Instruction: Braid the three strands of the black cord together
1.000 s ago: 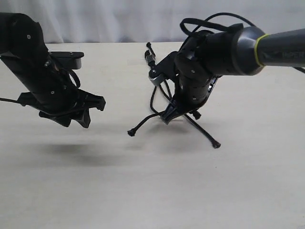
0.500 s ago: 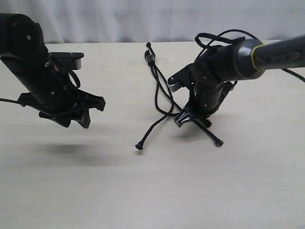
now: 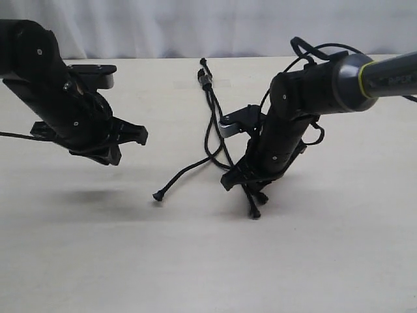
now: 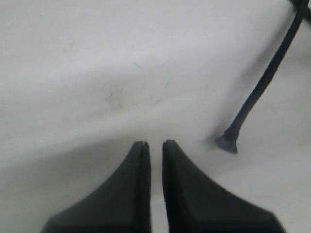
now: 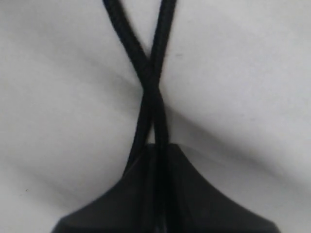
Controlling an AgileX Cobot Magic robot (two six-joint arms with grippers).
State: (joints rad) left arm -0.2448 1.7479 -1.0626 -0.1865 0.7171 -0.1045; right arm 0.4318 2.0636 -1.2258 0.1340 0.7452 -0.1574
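The black cord lies on the pale table with its bound end (image 3: 205,79) at the far middle. My right gripper (image 3: 236,179) (image 5: 158,145) is low over the table and shut on one of two strands (image 5: 151,87), which cross just ahead of its fingers. Their knobbed tips (image 3: 255,212) poke out below it. The third strand (image 3: 186,171) lies loose, curving left to its tip (image 3: 158,195). My left gripper (image 3: 133,140) (image 4: 155,143) hovers above the table left of that strand. Only a thin slit shows between its fingers and nothing is in it. The loose strand's tip (image 4: 227,143) lies just beside it.
A glossy robot cable (image 3: 313,49) loops over the right arm. White curtain (image 3: 195,26) backs the far table edge. Bare table surface (image 3: 208,267) stretches across the front.
My right gripper has swung toward the front and left, dragging the two crossed strands with it. The loose strand's tip slid left. My left gripper shifted slightly.
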